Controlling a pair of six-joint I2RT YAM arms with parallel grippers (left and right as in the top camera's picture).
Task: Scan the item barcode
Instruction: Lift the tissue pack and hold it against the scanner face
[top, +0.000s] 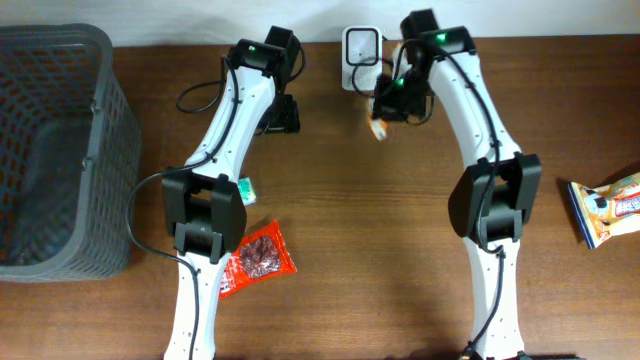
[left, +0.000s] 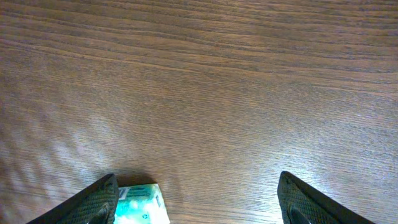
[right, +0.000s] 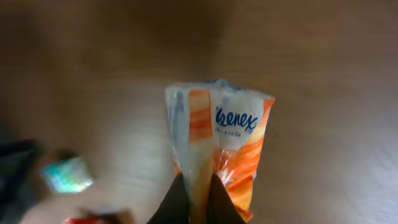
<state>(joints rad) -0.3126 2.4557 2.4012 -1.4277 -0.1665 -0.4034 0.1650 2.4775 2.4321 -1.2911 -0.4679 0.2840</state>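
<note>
Tissue pack (right: 217, 143), white and orange with blue Kleenex lettering, is pinched at one end by the right gripper (right: 193, 186), its jaws closed tight on the crinkled wrapper. Overhead, the right arm reaches up the table with its elbow bent, holding the pack above the wood just below the white scanner (top: 360, 48) at the far edge. No barcode can be made out. The left arm also stretches forward. The left gripper (left: 196, 199) is spread wide over the bare table (left: 205, 93), holding nothing, with a small teal packet (left: 140, 206) beside one finger. Elsewhere lie a red packet (top: 260, 255), a dark basket (top: 100, 110) far left and a snack bag (top: 610, 208) far right.
</note>
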